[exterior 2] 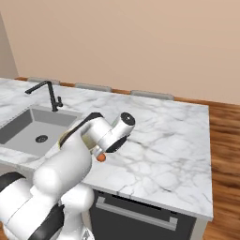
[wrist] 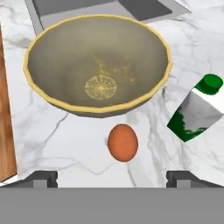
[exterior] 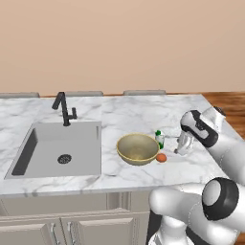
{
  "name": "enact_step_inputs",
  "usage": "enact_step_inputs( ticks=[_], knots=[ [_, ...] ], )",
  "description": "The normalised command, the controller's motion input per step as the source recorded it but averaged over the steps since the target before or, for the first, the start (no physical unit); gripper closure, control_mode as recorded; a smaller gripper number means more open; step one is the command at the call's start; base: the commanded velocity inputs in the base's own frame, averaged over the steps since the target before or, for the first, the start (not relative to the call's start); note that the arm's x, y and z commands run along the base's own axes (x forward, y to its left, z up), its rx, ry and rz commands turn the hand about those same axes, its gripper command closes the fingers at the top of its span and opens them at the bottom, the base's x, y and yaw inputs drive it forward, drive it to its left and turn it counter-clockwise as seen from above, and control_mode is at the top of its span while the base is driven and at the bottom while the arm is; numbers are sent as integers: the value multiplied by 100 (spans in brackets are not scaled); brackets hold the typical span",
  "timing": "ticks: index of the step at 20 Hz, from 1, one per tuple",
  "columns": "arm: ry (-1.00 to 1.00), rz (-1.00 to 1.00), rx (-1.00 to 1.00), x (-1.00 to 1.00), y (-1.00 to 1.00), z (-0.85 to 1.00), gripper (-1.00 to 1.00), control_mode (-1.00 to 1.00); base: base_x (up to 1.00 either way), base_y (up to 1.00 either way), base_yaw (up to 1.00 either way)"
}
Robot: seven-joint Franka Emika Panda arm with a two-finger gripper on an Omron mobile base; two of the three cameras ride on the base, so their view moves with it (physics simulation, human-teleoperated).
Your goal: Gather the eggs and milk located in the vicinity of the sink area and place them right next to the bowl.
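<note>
The tan-yellow bowl (exterior: 125, 152) (wrist: 61, 52) stands on the marble counter just right of the sink (exterior: 48, 143) (exterior 2: 28, 123). One orange-red egg (exterior: 161, 157) (wrist: 123, 142) (exterior 2: 101, 158) lies on the counter against the bowl's right side. The milk (exterior: 159, 139) (wrist: 199, 109), a pale bottle with a green cap, stands just behind the egg, close to the bowl. My gripper (exterior: 179, 151) (wrist: 112, 179) hovers low just right of the egg, pointing toward the bowl. Its fingertips (wrist: 41, 178) are wide apart, open, with nothing between them.
A black faucet (exterior: 64, 109) (exterior 2: 47, 93) rises behind the basin. The counter's right edge (exterior: 225, 127) is close to my arm, with wooden floor (exterior 2: 225, 154) beyond it. Bare marble (exterior 2: 159, 136) stretches right of the bowl.
</note>
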Motion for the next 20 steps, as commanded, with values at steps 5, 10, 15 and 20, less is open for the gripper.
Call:
enact_step_inputs(
  ticks=[5,10,15,20],
  knots=[
    [17,-7,-1,-65,44,76,-100,-100,0,0,0],
    [24,-26,-5,-63,44,73,-100,-100,0,0,0],
    [37,-43,-11,-28,27,8,-100,-100,0,0,0],
    [44,-58,-29,1,4,-1,-100,-100,0,0,0]
  ],
)
